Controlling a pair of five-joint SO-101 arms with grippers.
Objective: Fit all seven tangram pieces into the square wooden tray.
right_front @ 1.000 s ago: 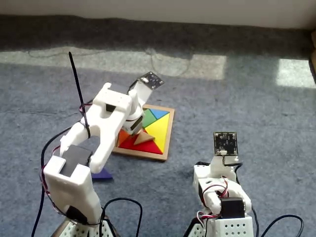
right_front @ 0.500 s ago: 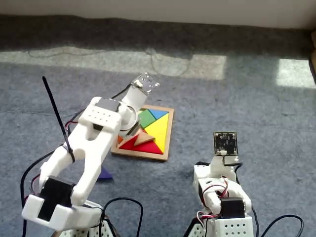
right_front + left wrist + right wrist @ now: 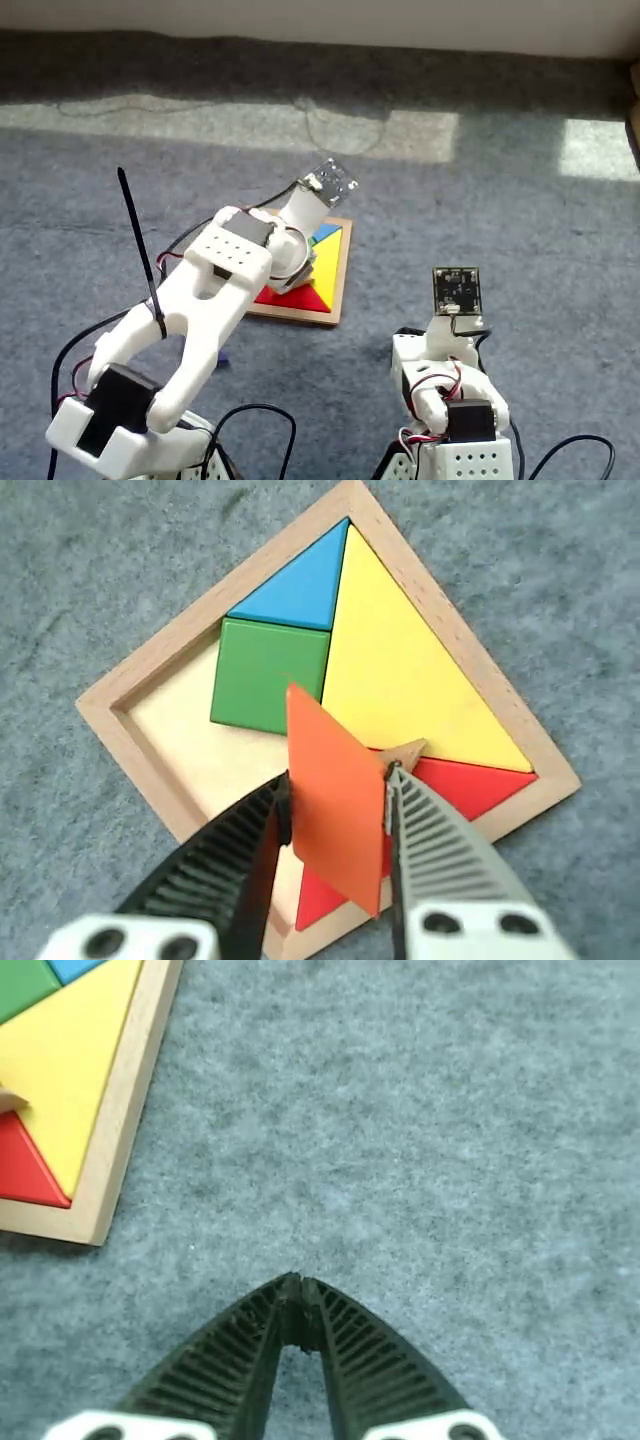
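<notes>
My left gripper point(image 3: 338, 778) is shut on an orange parallelogram piece point(image 3: 335, 820), held on edge above the square wooden tray point(image 3: 150, 660). In the tray lie a blue triangle point(image 3: 300, 585), a green square point(image 3: 265, 675), a large yellow triangle point(image 3: 400, 680), a red triangle point(image 3: 470, 785) and a small tan triangle point(image 3: 408, 750). A bare patch of tray floor point(image 3: 190, 750) shows beside the green square. In the high view the left arm point(image 3: 230, 280) covers the left half of the tray point(image 3: 340, 275). A purple piece point(image 3: 221, 359) peeks out on the carpet by that arm. My right gripper point(image 3: 300, 1305) is shut over bare carpet.
Grey carpet surrounds the tray. The right arm point(image 3: 450, 390) sits folded at the front right, with the tray's corner point(image 3: 120, 1120) off to its side. Black cables loop on the carpet by both arm bases.
The left arm has swung to the right over the tray and now covers more of it, with the orange piece in its gripper. The right arm has stayed still.
</notes>
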